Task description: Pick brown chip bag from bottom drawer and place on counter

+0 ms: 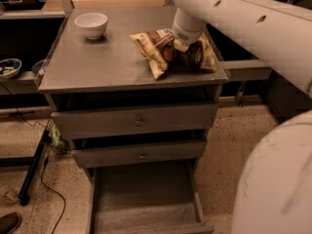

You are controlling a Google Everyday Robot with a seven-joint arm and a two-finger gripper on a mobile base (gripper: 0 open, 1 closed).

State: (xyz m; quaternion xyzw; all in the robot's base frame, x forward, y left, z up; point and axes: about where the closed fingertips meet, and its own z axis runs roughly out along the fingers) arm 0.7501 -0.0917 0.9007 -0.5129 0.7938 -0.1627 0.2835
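The brown chip bag [156, 50], cream-tan with a dark brown band, is at the right side of the counter [97, 67], its left end down near the surface. My gripper [178, 46] comes down from the white arm at upper right and is shut on the bag's middle; the bag's crumpled foil hides most of the fingers. The bottom drawer [146, 194] is pulled out below, and its grey floor is bare.
A white bowl [91, 24] stands at the counter's back left. The two upper drawers [139, 122] with small knobs are slightly ajar. A low shelf at left holds a small dish [9, 67]. Cables [46, 179] trail on the floor. My arm's pale body [273, 179] fills the right foreground.
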